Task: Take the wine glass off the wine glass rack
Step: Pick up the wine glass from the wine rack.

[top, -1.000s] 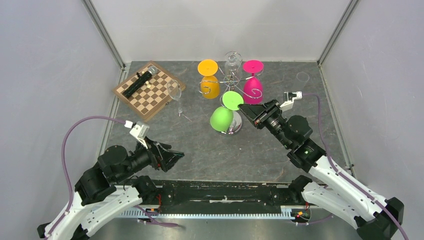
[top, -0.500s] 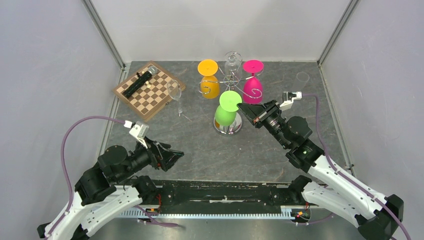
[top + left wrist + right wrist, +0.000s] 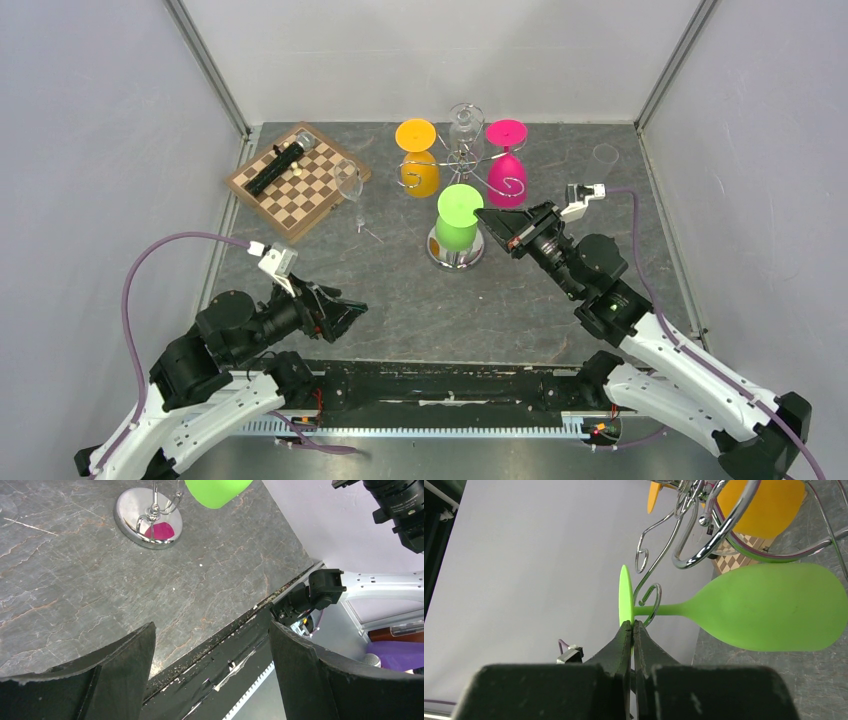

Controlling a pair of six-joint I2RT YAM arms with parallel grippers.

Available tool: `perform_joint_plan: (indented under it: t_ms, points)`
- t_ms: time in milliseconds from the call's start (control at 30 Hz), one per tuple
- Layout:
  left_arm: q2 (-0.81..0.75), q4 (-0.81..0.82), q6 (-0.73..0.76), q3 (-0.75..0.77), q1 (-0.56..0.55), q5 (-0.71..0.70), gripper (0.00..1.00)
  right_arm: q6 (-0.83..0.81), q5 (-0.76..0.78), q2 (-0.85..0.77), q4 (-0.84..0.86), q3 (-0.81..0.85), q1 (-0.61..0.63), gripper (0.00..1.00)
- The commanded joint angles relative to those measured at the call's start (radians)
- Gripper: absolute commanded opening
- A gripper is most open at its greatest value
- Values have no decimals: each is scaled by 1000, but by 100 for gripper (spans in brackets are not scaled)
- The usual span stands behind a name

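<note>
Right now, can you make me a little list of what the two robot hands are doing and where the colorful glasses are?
green wine glass: upside down, stem inside a curl of the wine glass rack
right gripper: shut, pinching the edge of the green wine glass's foot
left gripper: open, holding nothing, away from the rack
orange glass: hanging on the rack
pink glass: hanging on the rack
chessboard: on the table, back left

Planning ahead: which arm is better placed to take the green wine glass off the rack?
Right. The right claw grips the green wine glass by its foot; the left claw is open, far from the rack.
</note>
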Motion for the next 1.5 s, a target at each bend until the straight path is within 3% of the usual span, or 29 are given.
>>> perform_joint_plan:
  t_ms: [0, 533, 1467]
  points:
    - [-9, -1, 20, 42, -3, -16, 89, -14, 28, -23, 8, 68, 13, 0]
    - [-35, -34, 6, 58, -3, -15, 89, -34, 81, 73, 4, 167, 110, 0]
    - [-41, -41, -16, 65, -3, -22, 89, 43, 339, 77, -143, 209, 112, 0]
